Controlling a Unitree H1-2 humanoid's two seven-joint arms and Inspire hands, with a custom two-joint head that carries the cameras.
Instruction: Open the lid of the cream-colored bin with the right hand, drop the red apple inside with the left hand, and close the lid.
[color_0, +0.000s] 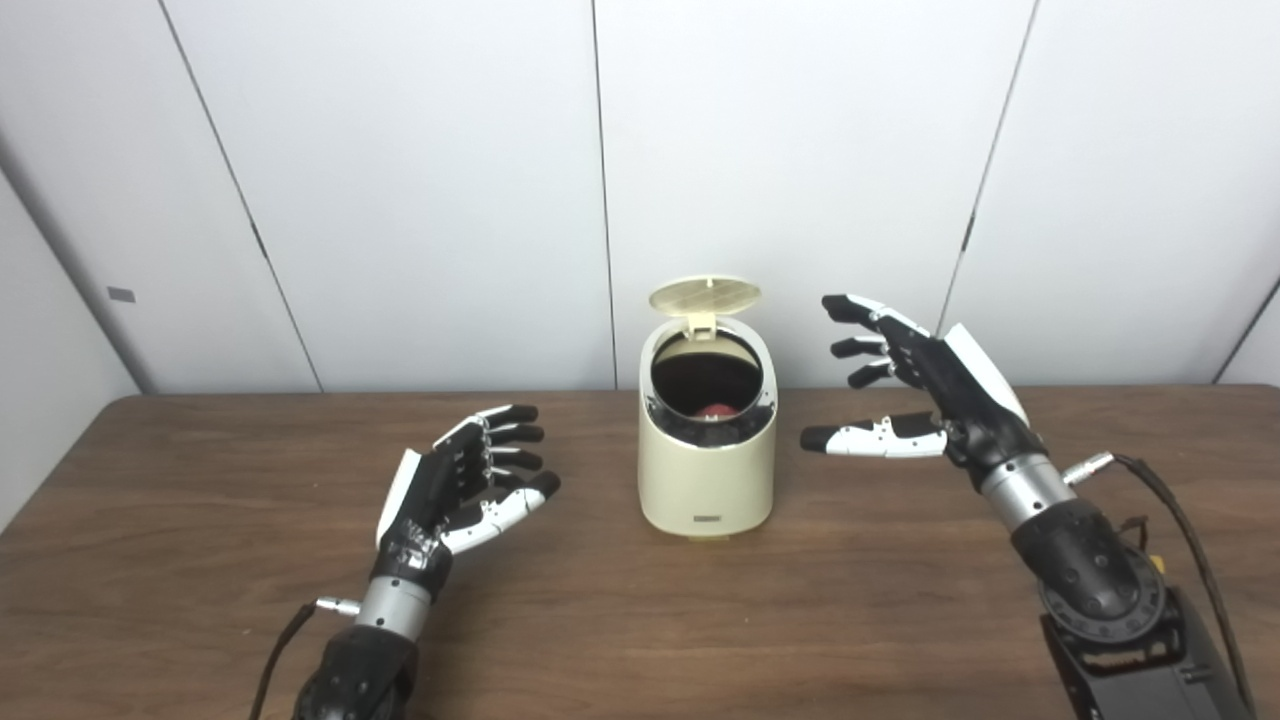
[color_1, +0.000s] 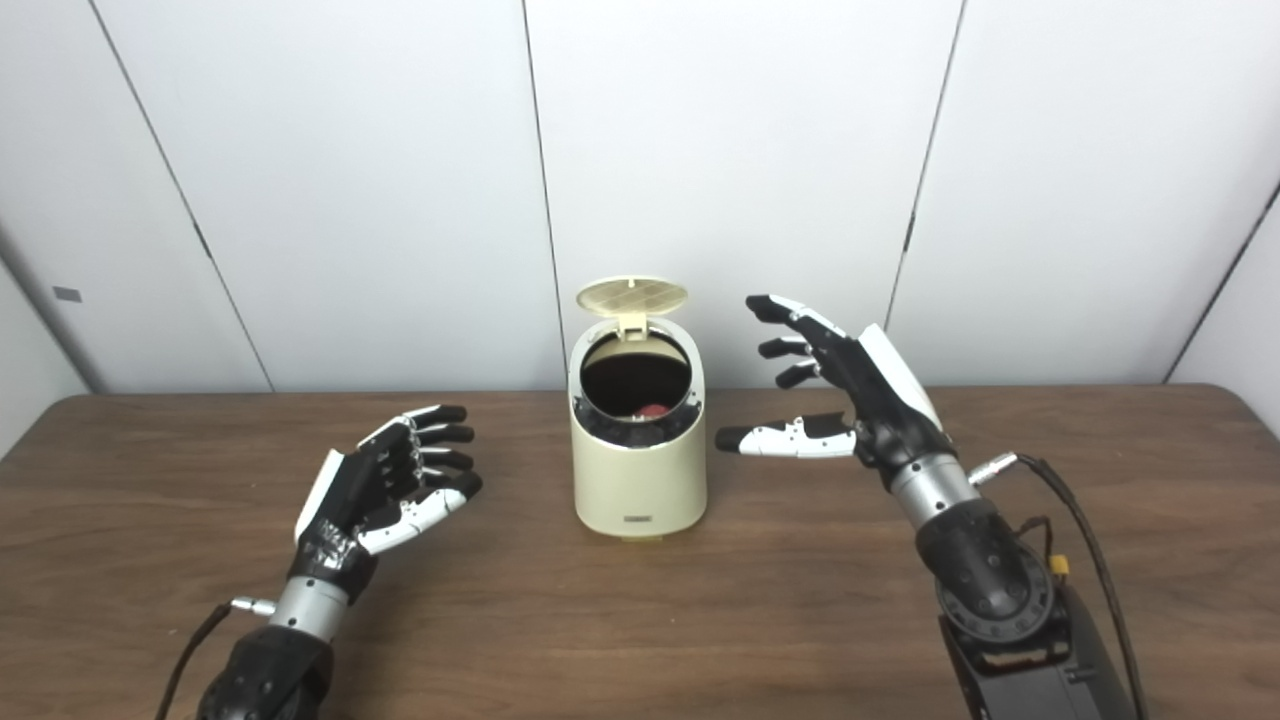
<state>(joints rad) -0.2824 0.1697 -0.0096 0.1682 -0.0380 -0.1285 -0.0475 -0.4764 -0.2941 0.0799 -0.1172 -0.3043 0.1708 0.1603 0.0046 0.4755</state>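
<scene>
Left hand (color_0: 455, 480): low over surface (color_0: 200, 560), fingers spread, empty. Right hand (color_0: 920, 385): raised beside bin (color_0: 706, 470), fingers spread, empty. Bin: mid-surface, lid (color_0: 704, 295) up. Apple (color_0: 714, 411): inside bin.

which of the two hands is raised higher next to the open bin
The right hand, held beside the bin's upper half with fingers spread; the left hand sits low near the table.

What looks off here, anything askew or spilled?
Nothing stands out. The cream-colored bin stands upright on the table, lid flipped open, red apple inside. Left hand and right hand are open and empty.
</scene>
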